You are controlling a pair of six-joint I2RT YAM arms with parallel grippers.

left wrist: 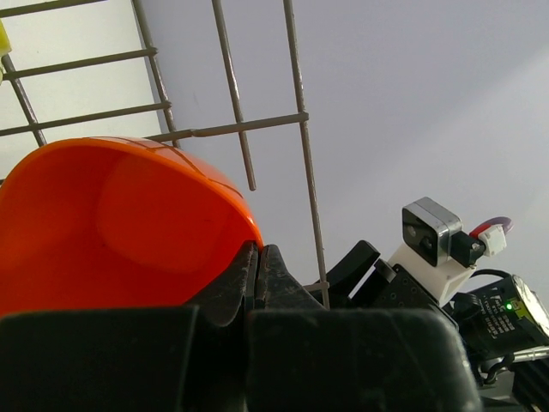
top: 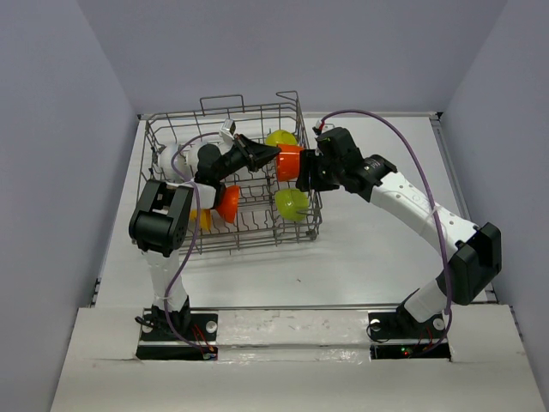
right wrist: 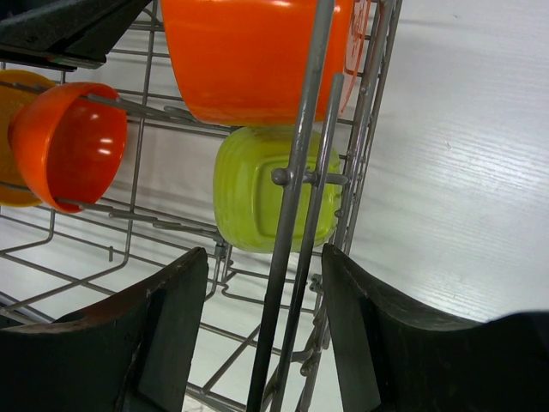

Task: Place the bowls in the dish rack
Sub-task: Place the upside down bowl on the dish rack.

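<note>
- Black left gripper (top: 273,154) (left wrist: 259,249), fingers pressed together, tips meeting orange bowl (top: 289,162) (left wrist: 111,223) inside dish rack (top: 257,240).
- Bowl between both grippers, by rack's right wall.
- Spread right gripper (top: 302,172) (right wrist: 266,266) straddling that wall's wires, bowl just beyond.

I see a grey wire rack (right wrist: 281,257) on a white, faintly streaked table (right wrist: 463,154). In it are a bright orange bowl (right wrist: 249,60), two lime green bowls (right wrist: 253,193) (top: 280,138), a red-orange bowl (right wrist: 69,142), a yellow-orange bowl (top: 202,220) and a white bowl (top: 171,159). My right arm (top: 412,202) is white and black, with a purple cable (left wrist: 499,225). The walls are pale lilac-grey.
</note>
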